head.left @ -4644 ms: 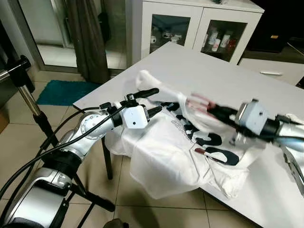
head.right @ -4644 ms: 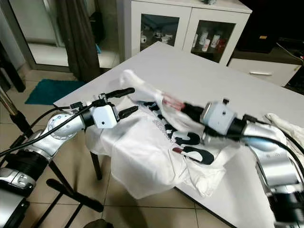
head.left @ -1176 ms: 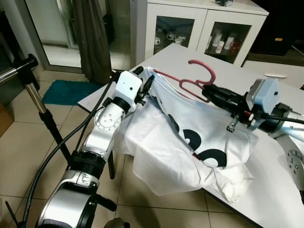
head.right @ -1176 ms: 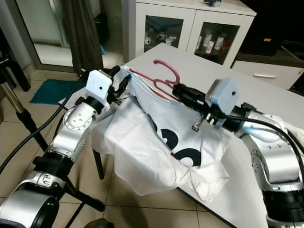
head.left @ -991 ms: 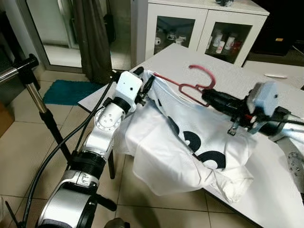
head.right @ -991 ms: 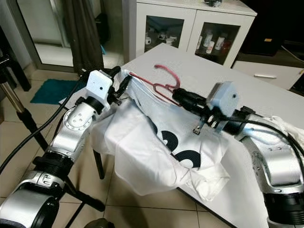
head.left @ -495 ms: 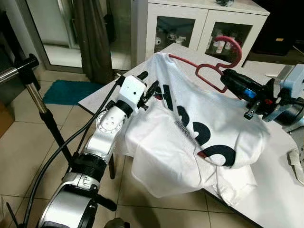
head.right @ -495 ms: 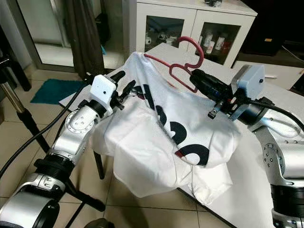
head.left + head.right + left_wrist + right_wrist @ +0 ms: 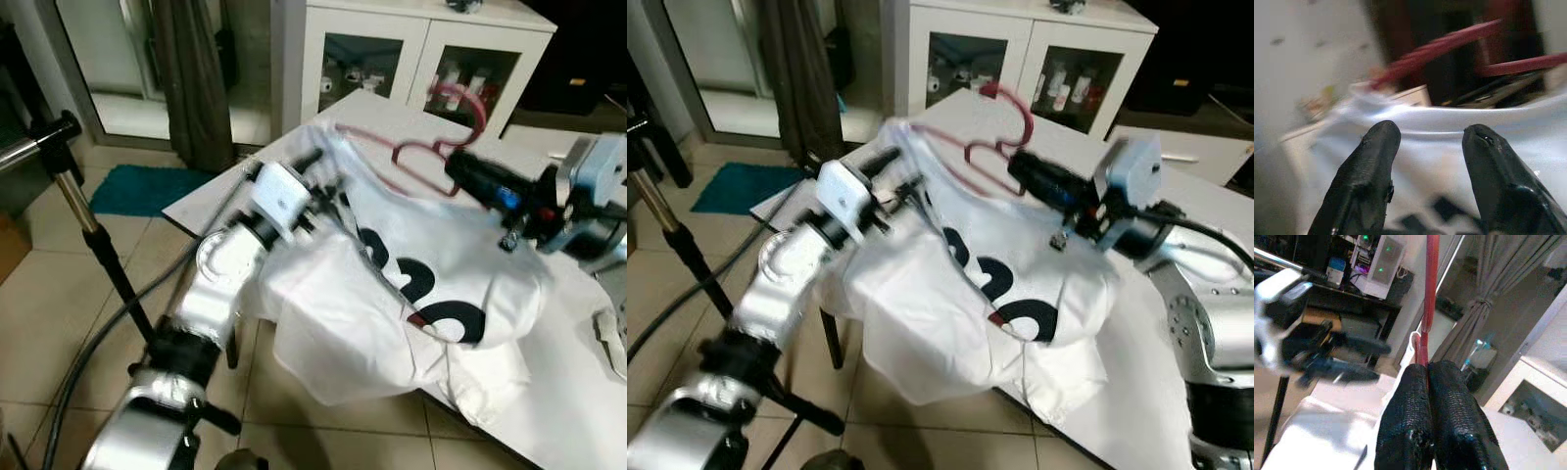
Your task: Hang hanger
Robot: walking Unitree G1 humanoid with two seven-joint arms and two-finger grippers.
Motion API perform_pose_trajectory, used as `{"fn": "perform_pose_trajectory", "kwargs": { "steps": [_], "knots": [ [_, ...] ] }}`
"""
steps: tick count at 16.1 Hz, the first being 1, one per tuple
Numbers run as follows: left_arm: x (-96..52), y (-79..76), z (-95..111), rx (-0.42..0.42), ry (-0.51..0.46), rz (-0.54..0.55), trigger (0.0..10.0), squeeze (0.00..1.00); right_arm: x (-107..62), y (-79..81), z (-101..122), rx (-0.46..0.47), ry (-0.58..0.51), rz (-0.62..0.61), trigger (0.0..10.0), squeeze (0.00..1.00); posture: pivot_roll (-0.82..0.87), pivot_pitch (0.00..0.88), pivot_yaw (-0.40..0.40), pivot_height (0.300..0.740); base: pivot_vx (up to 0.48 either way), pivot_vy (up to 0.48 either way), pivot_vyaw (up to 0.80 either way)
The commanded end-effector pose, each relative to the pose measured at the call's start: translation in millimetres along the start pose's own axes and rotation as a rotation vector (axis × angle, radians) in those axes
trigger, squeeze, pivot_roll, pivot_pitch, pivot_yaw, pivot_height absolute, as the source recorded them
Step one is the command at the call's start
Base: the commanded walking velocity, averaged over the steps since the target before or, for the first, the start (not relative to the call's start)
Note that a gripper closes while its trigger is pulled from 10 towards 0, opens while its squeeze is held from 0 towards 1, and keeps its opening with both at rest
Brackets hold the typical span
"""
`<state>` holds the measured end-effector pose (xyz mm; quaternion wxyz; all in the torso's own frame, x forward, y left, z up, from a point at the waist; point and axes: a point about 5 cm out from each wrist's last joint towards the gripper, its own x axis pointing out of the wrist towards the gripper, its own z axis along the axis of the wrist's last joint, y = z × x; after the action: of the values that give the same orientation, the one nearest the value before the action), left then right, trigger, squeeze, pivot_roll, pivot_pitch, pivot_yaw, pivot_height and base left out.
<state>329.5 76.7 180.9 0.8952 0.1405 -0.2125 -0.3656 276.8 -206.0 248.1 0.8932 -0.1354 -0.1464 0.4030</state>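
The left arm and the near side of the shirt are smeared with blur in the head views, so fine detail there is hard to read. The hanger's far shoulder is hidden inside the cloth, and the lower hem of the shirt droops past the table edge.

There is one red hanger (image 9: 994, 137), one white T-shirt (image 9: 411, 294) with bold black print across the front, one white table (image 9: 392, 117), and two grippers.

The hanger is thin, dark pink-red, with a curled hook at the top and a looped neck below it. It is lifted above the table, with the shirt draped from it. The right gripper (image 9: 1425, 377) has its two black fingers pressed together on the hanger's red bar, which rises straight up from between the fingertips. The shirt hangs below and in front of those fingers.

The left gripper (image 9: 1432, 139) is parted, its two fingers (image 9: 1376, 152) spread with a clear gap and nothing between them. White shirt fabric lies just ahead of the tips, and the red bars of the hanger cross beyond that.

Behind the table stands a white cabinet (image 9: 1019, 49) with two glass doors; small bottles inside are too small to count. One black pole (image 9: 93, 235) stands well off the left gripper's outer side, and a teal mat (image 9: 132, 186) lies on the tiled floor.
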Motion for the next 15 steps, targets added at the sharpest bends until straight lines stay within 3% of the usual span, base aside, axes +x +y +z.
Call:
{"fn": "perform_pose_trajectory", "kwargs": {
  "steps": [1, 2, 3, 5, 6, 7, 8, 9, 11, 15],
  "knots": [
    [5.4, -8.5, 4, -0.050, -0.015, -0.027, 10.0, 1.00, 7.2, -1.7, 8, -0.042, -0.031, -0.022, 0.0, 0.00, 0.03, 0.000, -0.028, 0.723, 0.000, 0.000, 0.00],
    [8.6, -12.6, 4, -0.145, -0.010, -0.006, 10.0, 0.69, 12.1, -1.5, 9, -0.045, -0.046, -0.036, 0.0, 0.00, 0.03, 0.000, -0.029, 0.723, 0.000, 0.000, 0.00],
    [9.0, -17.5, 5, -0.176, -0.018, -0.027, 10.0, 0.00, 13.8, 0.1, 9, -0.039, -0.052, -0.032, 0.0, 0.00, 0.03, 0.000, -0.031, 0.723, 0.000, 0.000, 0.00],
    [7.8, -17.1, 5, -0.166, -0.020, -0.002, 10.0, 0.00, 14.8, 3.3, 8, -0.029, -0.056, -0.017, 0.0, 0.00, 0.04, 0.000, -0.035, 0.723, 0.000, 0.000, 0.00],
    [7.7, -8.5, 7, -0.183, -0.044, 0.076, 10.0, 0.65, 14.5, 5.0, 9, -0.024, -0.062, -0.012, 0.0, 0.00, 0.04, 0.000, -0.036, 0.723, 0.000, 0.000, 0.00],
    [8.3, -3.3, 9, -0.196, -0.058, 0.114, 10.0, 0.91, 14.5, 5.7, 9, -0.023, -0.063, -0.011, 0.0, 0.00, 0.04, 0.000, -0.037, 0.723, 0.000, 0.000, 0.00],
    [9.9, 3.6, 11, -0.182, -0.059, 0.154, 10.0, 0.74, 14.3, 7.2, 8, -0.019, -0.061, -0.006, 0.0, 0.00, 0.04, 0.000, -0.038, 0.723, 0.000, 0.000, 0.00],
    [10.5, 12.7, 13, -0.163, -0.054, 0.212, 10.0, 0.00, 13.7, 7.6, 7, -0.016, -0.058, -0.007, 0.0, 0.00, 0.03, 0.000, -0.038, 0.723, 0.000, 0.000, 0.00],
    [9.5, 24.1, 13, -0.182, -0.058, 0.277, 10.0, 0.00, 11.9, 7.0, 5, -0.015, -0.046, -0.013, 0.0, 0.00, 0.03, 0.000, -0.036, 0.723, 0.000, 0.000, 0.00],
    [16.5, 19.6, 13, -0.218, -0.054, 0.253, 10.0, 0.00, 13.5, 8.7, 7, -0.025, -0.050, -0.005, 0.0, 0.00, 0.03, 0.000, -0.033, 0.723, 0.000, 0.000, 0.00]
  ]
}}
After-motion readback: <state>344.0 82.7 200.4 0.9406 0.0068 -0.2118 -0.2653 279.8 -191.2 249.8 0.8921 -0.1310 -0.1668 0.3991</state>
